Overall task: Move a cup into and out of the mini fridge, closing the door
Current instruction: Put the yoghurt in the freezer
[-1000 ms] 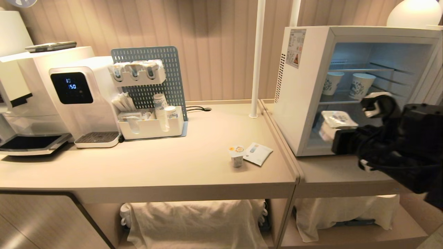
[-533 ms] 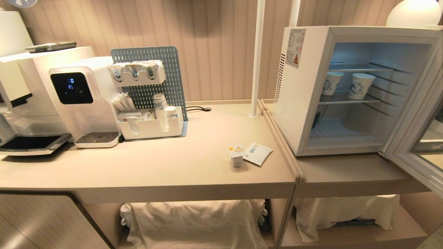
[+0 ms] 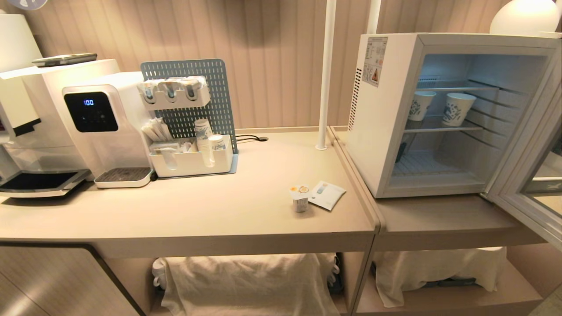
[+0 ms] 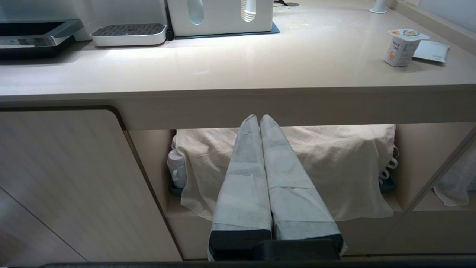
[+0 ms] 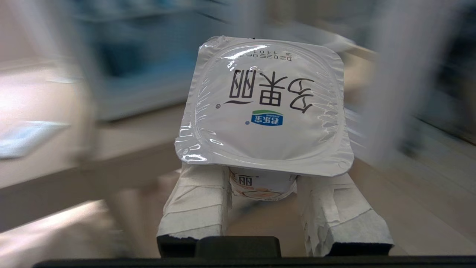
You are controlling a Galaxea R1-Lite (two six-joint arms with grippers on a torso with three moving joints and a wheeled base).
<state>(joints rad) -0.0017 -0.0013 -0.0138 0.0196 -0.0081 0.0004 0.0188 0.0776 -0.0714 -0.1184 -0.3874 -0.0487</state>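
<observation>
Gripping the cup (image 5: 266, 108) below its foil lid, right pincer (image 5: 262, 203) part-open | light, thin-walled, crushable; hold low | left pincer (image 4: 259, 123) shut, empty | fridge (image 3: 439, 118) at 2 o'clock, door open

L gripper (image 4: 260, 121) parked low in front of the bench (image 4: 238, 70), taped fingers (image 4: 245, 178) pressed together, nothing between them, tips pointing at the open shelf under the benchtop. Beige cloth (image 4: 334, 163) draped over stuff on that shelf; white mugs (image 4: 175, 167) peek out at both ends. On the bench: yogurt cup (image 4: 403, 46) upright, white sachet (image 4: 431, 51) just beside it. Farther back, drip tray (image 4: 128, 34) & white organizer box (image 4: 221, 16). Cabinet door (image 4: 67, 186) next to the shelf.
</observation>
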